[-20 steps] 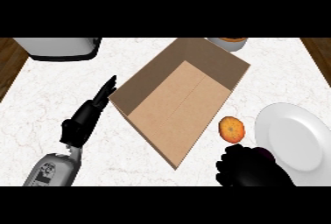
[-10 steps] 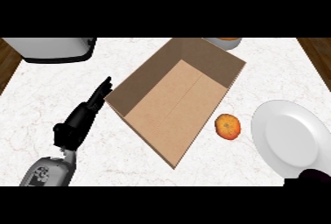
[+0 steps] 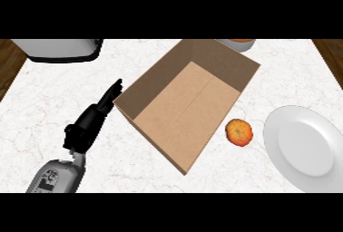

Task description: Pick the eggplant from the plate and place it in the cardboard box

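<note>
Head view of the counter [image 3: 60, 99] at one instant of the eggplant transfer. The cardboard box [image 3: 191, 102] lies open-topped at the counter's middle, turned diagonally to its edges, so its brown floor faces upward, presumably to take a thing lowered from above. The plate [image 3: 301, 145], the task's source, sits at the counter's right edge, partly cut off by the view. No eggplant shows on the plate, in the box or anywhere else, so its position cannot be told. A small round orange fruit [image 3: 239, 132] lies on the counter between box and plate, just beside the plate's rim. The left hand [image 3: 87, 124] shows at lower left, fingers straight and grasping nothing. Its tips lie just beside the box's left wall, and contact cannot be judged. This is probably a resting pose clear of the box's mouth. The right hand is outside the view. A grey appliance [image 3: 60, 49] occupies the far left corner.
</note>
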